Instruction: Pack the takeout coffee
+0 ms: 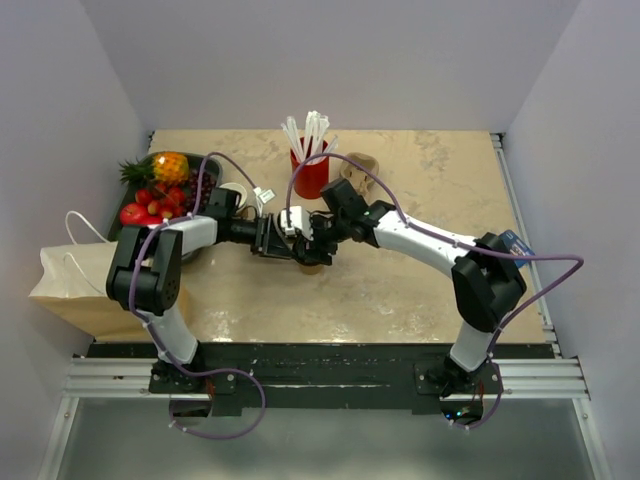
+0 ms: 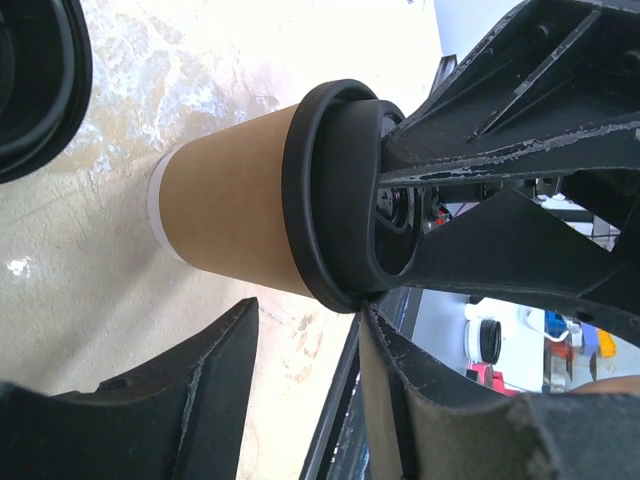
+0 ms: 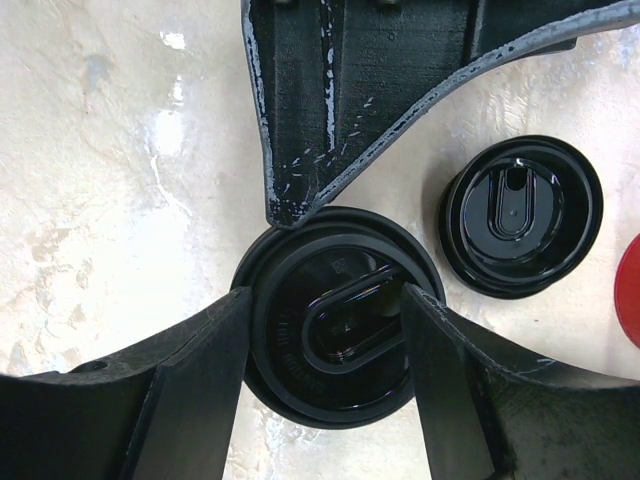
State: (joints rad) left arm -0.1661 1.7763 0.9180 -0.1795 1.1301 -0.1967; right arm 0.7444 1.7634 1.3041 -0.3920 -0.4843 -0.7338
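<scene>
Marble table (image 1: 400, 290): takeout coffee (image 2: 240, 205) tan kraft, black lid.

Takeout coffee (image 2: 235, 215): matt tan kraft-paper wall, smooth, with a pale paper band at the base. Lid (image 3: 335, 320) on top: glossy black plastic, moulded ridges catching light. Loose flat black lid (image 3: 522, 215) to the right in the right wrist view: same shiny black plastic. Table (image 1: 400, 300): polished beige stone-look surface, mottled, faintly reflective. Right gripper (image 3: 325, 385) fingers (image 3: 195, 385): matt black plastic, rough, edges scuffed pale grey. Left gripper (image 2: 305, 400): same dull, worn black plastic. Bag (image 1: 75, 285) at the near left: matt brown paper, white cord handles. Red straw cup (image 1: 310, 178) at the far side: smooth and red, holding white straws (image 1: 310, 130).
</scene>
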